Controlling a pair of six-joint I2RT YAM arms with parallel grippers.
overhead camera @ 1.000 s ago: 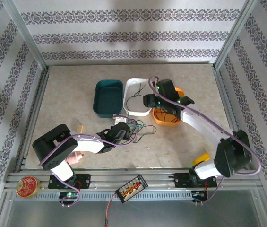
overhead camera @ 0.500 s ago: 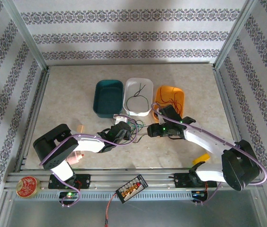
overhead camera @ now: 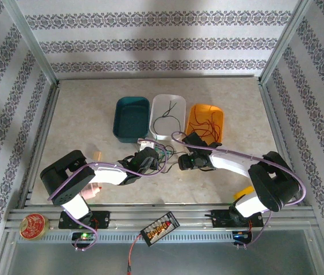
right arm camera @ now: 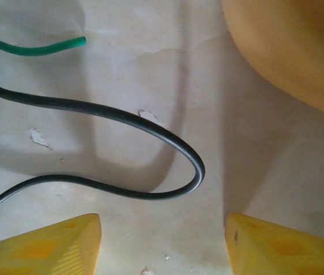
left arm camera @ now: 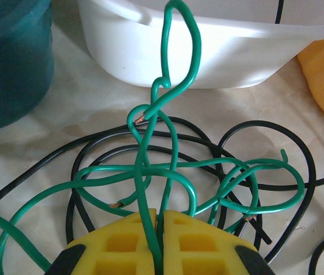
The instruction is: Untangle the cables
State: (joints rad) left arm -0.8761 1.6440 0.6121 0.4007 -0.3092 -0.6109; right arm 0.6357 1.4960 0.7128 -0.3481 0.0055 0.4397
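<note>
A tangle of green cables [left arm camera: 173, 172] and black cables [left arm camera: 265, 129] lies on the table in front of the white tub [left arm camera: 219, 46]. My left gripper [left arm camera: 160, 229] is shut on green strands that run up between its yellow pads [left arm camera: 121, 243]. In the top view the tangle [overhead camera: 164, 153] sits between my two grippers. My right gripper [right arm camera: 163, 229] is open, low over the table, with a loop of black cable [right arm camera: 173, 146] just ahead of its fingers [right arm camera: 64, 240]. A green cable end [right arm camera: 41, 48] lies at the upper left of the right wrist view. Red cables [overhead camera: 207, 123] lie in the orange tub [overhead camera: 193, 114], a black cable [overhead camera: 166, 117] in the white tub [overhead camera: 159, 103].
A teal tub [overhead camera: 132, 117] stands left of the white one. A black connector strip [overhead camera: 159, 226] with a red lead lies on the front rail, a red round tin [overhead camera: 34, 224] at the rail's left end. The orange tub's wall [right arm camera: 288, 51] is close on my right gripper's right.
My right arm has swung from over the white and orange tubs down to the table beside the tangle. The left arm has stayed still, holding the green cable.
</note>
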